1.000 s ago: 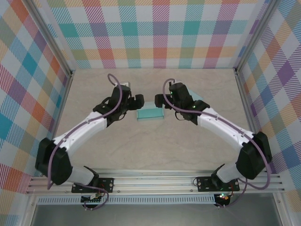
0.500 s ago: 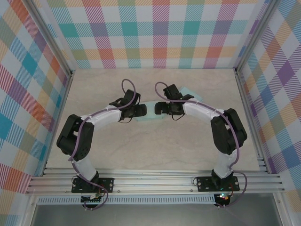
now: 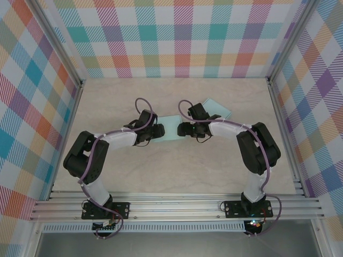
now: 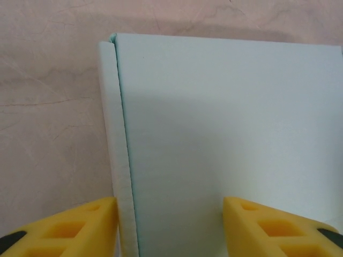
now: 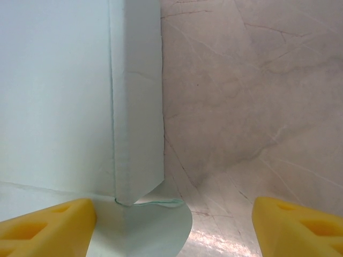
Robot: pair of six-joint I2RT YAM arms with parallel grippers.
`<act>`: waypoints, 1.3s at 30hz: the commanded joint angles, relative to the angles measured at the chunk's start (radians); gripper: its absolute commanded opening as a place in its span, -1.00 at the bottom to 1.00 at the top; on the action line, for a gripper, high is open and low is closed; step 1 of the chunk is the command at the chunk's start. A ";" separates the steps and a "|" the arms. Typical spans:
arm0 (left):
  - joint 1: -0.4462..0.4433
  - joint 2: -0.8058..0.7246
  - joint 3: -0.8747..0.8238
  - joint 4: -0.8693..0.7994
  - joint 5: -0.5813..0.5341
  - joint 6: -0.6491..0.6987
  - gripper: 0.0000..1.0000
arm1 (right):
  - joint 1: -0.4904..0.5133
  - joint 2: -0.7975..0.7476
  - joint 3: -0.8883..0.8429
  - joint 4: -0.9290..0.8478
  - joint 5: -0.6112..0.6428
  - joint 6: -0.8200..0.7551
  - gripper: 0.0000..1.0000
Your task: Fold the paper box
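At centre, both jaws gape astride paper box [image 3: 169, 129] edges (bare table [image 3: 214, 166] around).

Soft light, one glare patch

Bright and diffuse above the paper box [image 3: 167, 130], faint shadows close around it. Dimmer, pinkish up close at its left edge, a soft grey band across its far part. White glare on the table [image 5: 230, 235] right of its near corner.

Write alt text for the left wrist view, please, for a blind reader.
A pale mint paper box lies flat on a marbled table, a narrow flap folded along one side. The left claw, open, straddles it.
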 commanded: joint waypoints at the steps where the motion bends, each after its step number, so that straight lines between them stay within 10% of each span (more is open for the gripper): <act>1: 0.009 -0.055 -0.007 -0.087 0.004 0.001 0.17 | -0.001 -0.040 -0.024 -0.014 -0.017 -0.010 0.61; 16: 0.126 -0.096 0.064 -0.158 0.064 0.045 0.73 | 0.033 -0.251 -0.113 0.036 0.038 -0.264 0.76; 24: 0.174 0.113 0.175 -0.108 0.224 0.053 0.47 | 0.201 -0.264 -0.134 0.045 0.301 -0.478 0.78; 39: 0.176 0.386 0.533 -0.178 0.479 0.095 0.10 | 0.315 -0.221 -0.197 0.210 0.431 -0.772 0.74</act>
